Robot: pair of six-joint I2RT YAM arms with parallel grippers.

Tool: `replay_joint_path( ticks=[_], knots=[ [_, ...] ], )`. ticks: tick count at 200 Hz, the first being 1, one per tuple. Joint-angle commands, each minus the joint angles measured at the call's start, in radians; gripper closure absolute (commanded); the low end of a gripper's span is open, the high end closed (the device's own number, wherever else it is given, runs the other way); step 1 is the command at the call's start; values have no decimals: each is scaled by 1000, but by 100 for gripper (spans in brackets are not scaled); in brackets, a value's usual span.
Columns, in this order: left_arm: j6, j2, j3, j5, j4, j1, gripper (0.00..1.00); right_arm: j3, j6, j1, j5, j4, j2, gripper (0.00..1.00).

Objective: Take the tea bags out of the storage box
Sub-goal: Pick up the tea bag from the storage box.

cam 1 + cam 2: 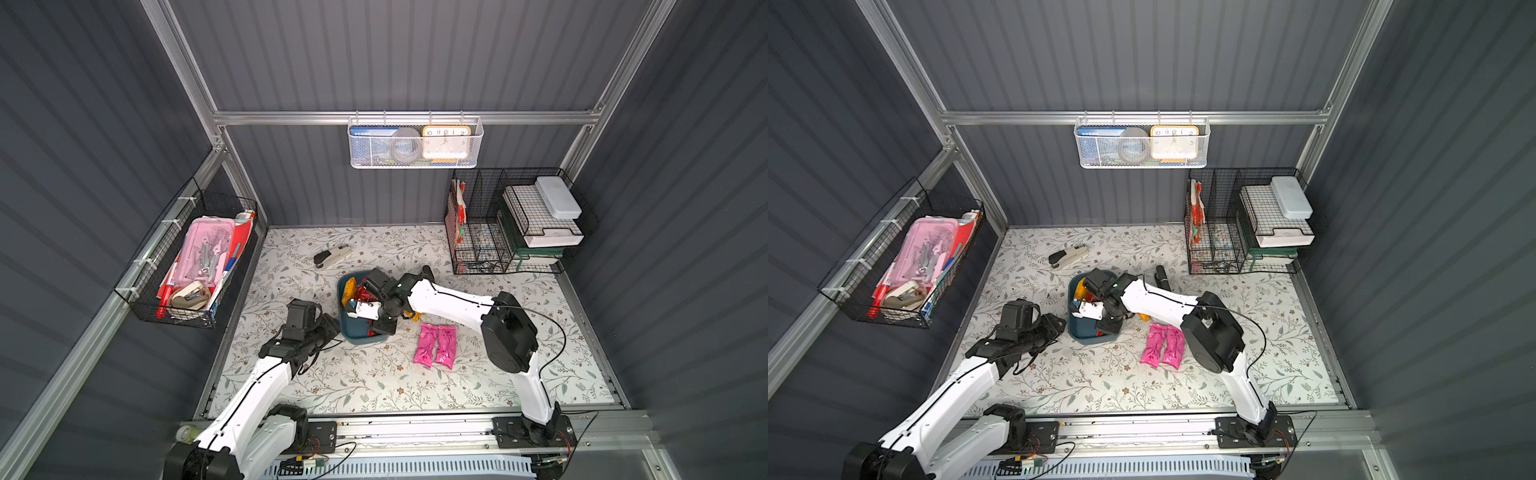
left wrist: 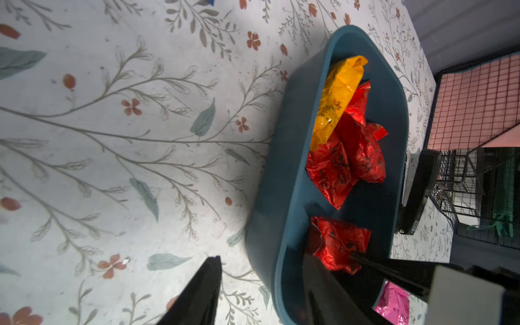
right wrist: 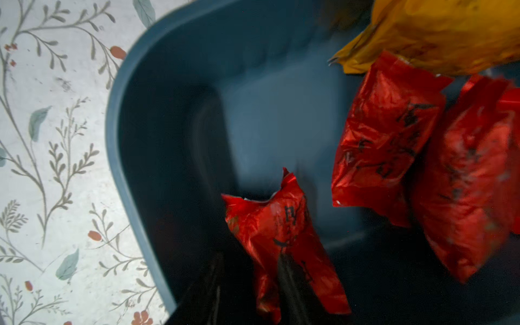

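Stapler beyond storage box, lengthwise left-to-right, hidden partly by right gripper open over red tea bag; left gripper gapes astride wall.

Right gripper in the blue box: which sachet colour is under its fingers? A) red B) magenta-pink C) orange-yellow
A: the right wrist view shows a crinkly red tea bag under the right gripper's open fingers, inside the storage box.
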Motion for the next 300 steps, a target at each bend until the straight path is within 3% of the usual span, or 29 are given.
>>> replay_joint_path(
  ticks=[1,51,123,194,252,273,300],
  knots=[
    [-57,-26,-19,-42,-51,10,47,20,-36,2,21,-32,9,63],
    [-58,-31,-17,-49,-56,12,47,46,-62,2,55,-66,49,69],
    [-36,-31,-4,-43,-59,14,48,67,-13,2,-10,-56,29,99],
    [-29,-44,-6,-21,-8,13,48,29,110,2,-59,-5,-93,100],
    [-15,-4,9,6,28,14,48,-126,400,2,-1,133,-267,100],
    [19,26,34,8,28,14,48,-243,548,2,91,191,-371,100],
    [65,58,66,3,36,14,48,-297,693,-4,226,92,-458,100]
  ],
)
